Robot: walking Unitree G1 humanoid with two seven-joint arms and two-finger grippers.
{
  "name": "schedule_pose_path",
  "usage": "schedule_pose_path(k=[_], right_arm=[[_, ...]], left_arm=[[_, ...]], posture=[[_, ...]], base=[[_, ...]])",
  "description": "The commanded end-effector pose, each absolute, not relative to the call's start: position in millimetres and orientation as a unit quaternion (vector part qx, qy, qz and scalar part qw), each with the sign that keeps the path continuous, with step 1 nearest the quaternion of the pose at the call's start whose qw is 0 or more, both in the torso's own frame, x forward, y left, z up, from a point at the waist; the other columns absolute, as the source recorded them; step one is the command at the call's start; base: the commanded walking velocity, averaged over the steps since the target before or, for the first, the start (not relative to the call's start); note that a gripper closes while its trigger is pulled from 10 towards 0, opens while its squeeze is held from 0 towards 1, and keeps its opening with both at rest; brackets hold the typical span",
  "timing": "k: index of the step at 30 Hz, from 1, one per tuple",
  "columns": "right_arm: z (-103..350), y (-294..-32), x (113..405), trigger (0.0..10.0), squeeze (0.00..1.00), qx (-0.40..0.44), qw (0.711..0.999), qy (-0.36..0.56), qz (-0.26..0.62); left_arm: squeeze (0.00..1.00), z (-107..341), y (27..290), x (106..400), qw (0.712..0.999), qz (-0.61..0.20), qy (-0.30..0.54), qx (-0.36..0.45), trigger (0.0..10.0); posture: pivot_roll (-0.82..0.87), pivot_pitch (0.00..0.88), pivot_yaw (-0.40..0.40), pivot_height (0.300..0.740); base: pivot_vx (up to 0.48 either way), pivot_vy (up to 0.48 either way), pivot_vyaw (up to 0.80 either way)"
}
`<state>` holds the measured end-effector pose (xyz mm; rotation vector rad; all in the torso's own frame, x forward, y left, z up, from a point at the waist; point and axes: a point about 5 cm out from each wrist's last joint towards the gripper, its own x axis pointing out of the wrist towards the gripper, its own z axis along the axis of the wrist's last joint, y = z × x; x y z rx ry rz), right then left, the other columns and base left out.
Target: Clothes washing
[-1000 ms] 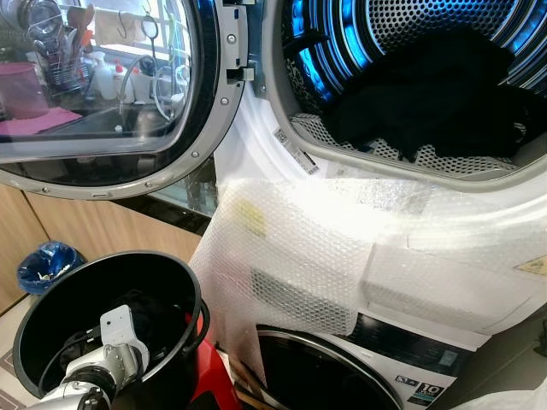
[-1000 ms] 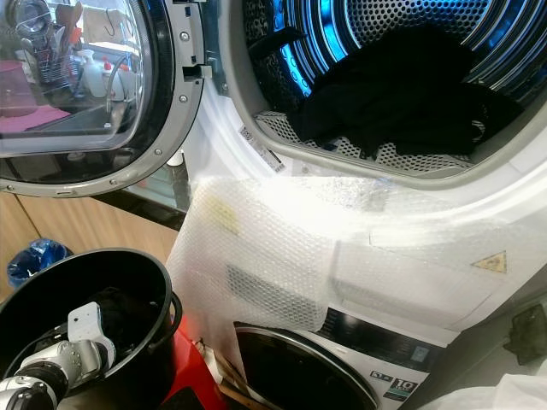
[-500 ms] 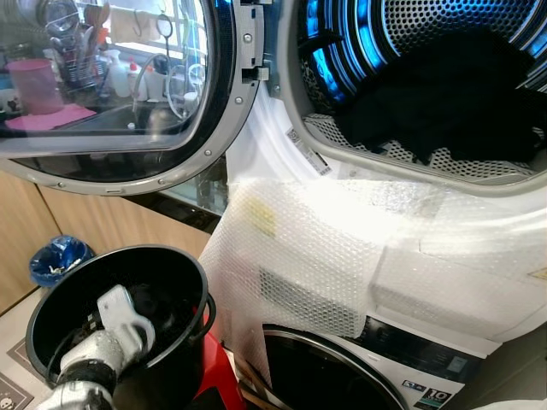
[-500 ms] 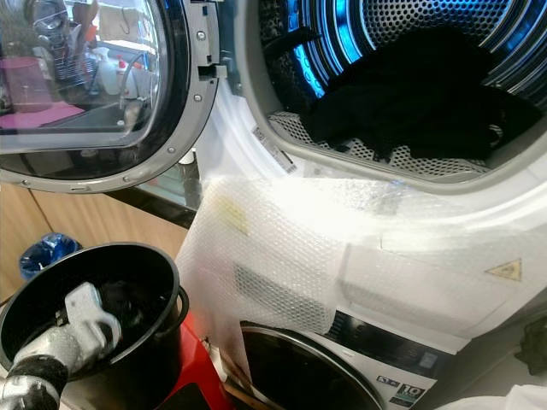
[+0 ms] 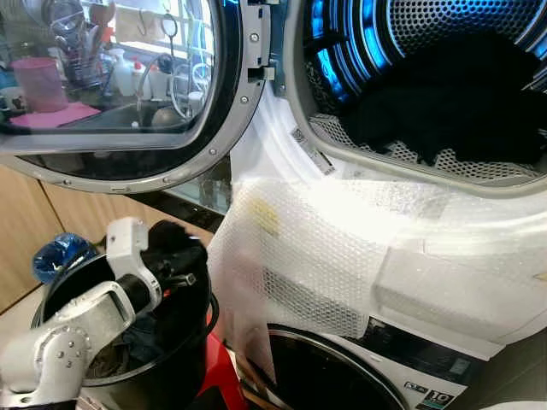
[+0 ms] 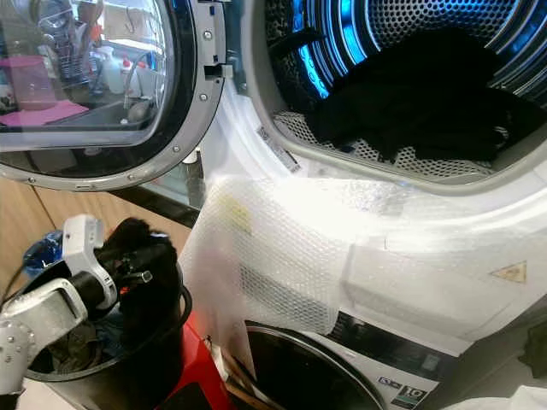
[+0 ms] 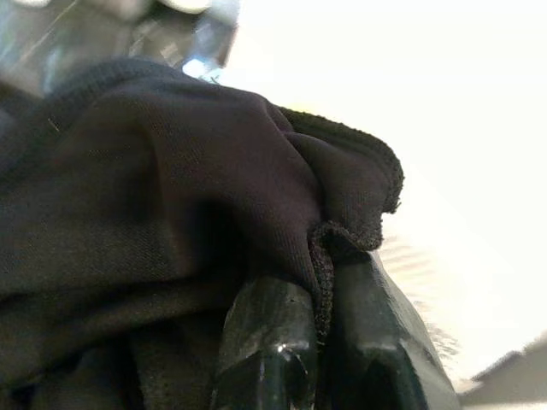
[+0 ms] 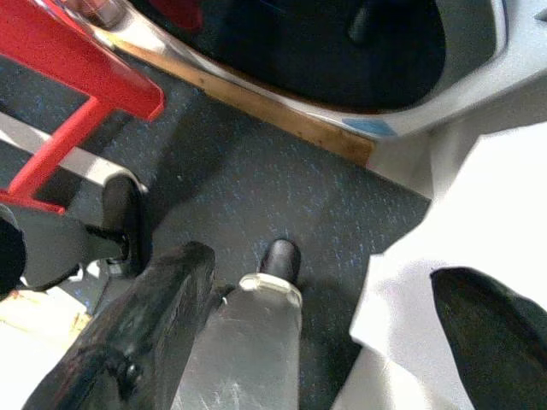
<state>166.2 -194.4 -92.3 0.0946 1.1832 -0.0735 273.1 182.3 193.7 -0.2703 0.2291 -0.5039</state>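
The left gripper (image 5: pixel 175 256) is pinched tight on a black garment (image 5: pixel 171 243), holding it just above the rim of the black bucket (image 5: pixel 171 367) at the near left. In the left wrist view the two fingers (image 7: pixel 265 342) press together with the dark cloth (image 7: pixel 171 188) bunched between them. More clothes lie in the bucket. The upper machine's round door (image 5: pixel 128 94) stands open to the left, and a pile of black clothes (image 5: pixel 453 102) sits inside its blue-lit drum (image 5: pixel 410 34). Bubble wrap (image 5: pixel 325 248) hangs over the front below. The right gripper (image 8: pixel 325 325) hangs low over the dark floor (image 8: pixel 256 171), its fingers spread wide and holding nothing.
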Motion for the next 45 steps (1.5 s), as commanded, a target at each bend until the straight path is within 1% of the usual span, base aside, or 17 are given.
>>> schedule_pose_path(k=[1,2,4,7,9,14,18,22,26,29,30,33,34,35,37,39,45], right_arm=[[-89,-190,175,10.0,0.00,0.043,0.840,0.541,-0.021],[-89,-190,175,10.0,0.00,0.043,0.840,0.541,-0.021],[-87,-185,180,10.0,0.00,0.051,0.847,0.529,-0.015],[-87,-182,182,10.0,0.00,0.052,0.849,0.526,-0.012],[-87,-182,182,10.0,0.00,0.059,0.851,0.522,-0.017],[-87,-183,181,10.0,0.00,0.068,0.854,0.516,-0.013],[-86,-184,182,10.0,0.00,0.062,0.856,0.514,-0.009],[-79,-183,196,10.0,0.00,0.068,0.868,0.491,-0.004],[-71,-184,210,10.0,0.00,0.083,0.882,0.463,-0.001],[-71,-184,211,10.0,0.00,0.080,0.883,0.462,0.001],[-71,-185,210,10.0,0.00,0.075,0.883,0.464,0.001],[-71,-184,211,10.0,0.00,0.078,0.883,0.463,-0.001],[-71,-184,211,10.0,0.00,0.078,0.883,0.463,-0.001],[-71,-184,211,10.0,0.00,0.082,0.883,0.461,-0.006],[-71,-185,211,10.0,0.00,0.082,0.884,0.460,-0.008],[-71,-185,210,10.0,0.00,0.080,0.884,0.461,-0.009],[-75,-194,202,10.0,0.00,0.063,0.880,0.469,-0.042]], left_arm=[[0.00,216,157,267,0.932,-0.340,0.092,-0.088,0.0],[0.00,216,157,267,0.932,-0.340,0.092,-0.088,0.0],[0.00,231,131,269,0.904,-0.417,0.080,-0.048,0.0],[0.00,235,117,271,0.889,-0.449,0.083,-0.042,0.0],[0.00,229,123,272,0.897,-0.426,0.103,-0.053,0.0],[0.00,224,131,267,0.905,-0.410,0.105,-0.045,0.0],[0.00,229,129,265,0.902,-0.419,0.095,-0.044,0.0],[0.00,227,123,262,0.891,-0.440,0.105,-0.038,0.0],[0.00,216,101,250,0.849,-0.513,0.126,-0.022,0.0],[0.00,208,91,247,0.831,-0.539,0.137,-0.005,0.0],[0.00,196,76,245,0.808,-0.569,0.154,0.011,0.0],[0.00,187,54,245,0.784,-0.600,0.161,0.008,0.0],[0.00,187,54,245,0.784,-0.600,0.161,0.008,0.0],[0.00,187,40,248,0.776,-0.612,0.153,0.008,0.0],[0.00,191,28,250,0.769,-0.623,0.139,0.008,0.0],[0.00,193,25,250,0.766,-0.629,0.132,0.009,0.0],[0.00,217,-9,251,0.755,-0.651,0.074,-0.025,0.0]], posture=[[0.11,0.000,-0.033,0.740],[0.11,0.000,-0.033,0.740],[0.11,0.000,-0.024,0.740],[0.09,0.000,-0.006,0.740],[0.06,0.000,0.012,0.740],[0.10,0.000,-0.011,0.740],[0.12,0.000,-0.019,0.740],[0.11,0.000,-0.014,0.740],[0.12,0.000,-0.019,0.740],[0.12,0.000,-0.020,0.740],[0.13,0.000,-0.022,0.740],[0.11,0.000,-0.018,0.740],[0.11,0.000,-0.018,0.740],[0.09,0.000,-0.014,0.740],[0.09,0.000,-0.014,0.740],[0.09,0.000,-0.014,0.740],[0.09,0.000,-0.014,0.740]], base=[[0.000,0.000,0.00],[0.000,0.000,0.00],[0.000,0.000,0.00],[0.000,0.000,0.00],[0.000,0.000,0.00],[0.000,0.000,0.00],[0.000,0.000,0.00],[0.000,0.000,0.00],[0.000,0.000,0.00],[0.000,0.000,0.00],[0.000,0.000,0.00],[0.000,0.000,0.00],[0.000,0.000,0.00],[0.000,0.000,0.00],[0.000,0.000,0.00],[0.000,0.000,0.00],[0.000,0.000,0.00]])
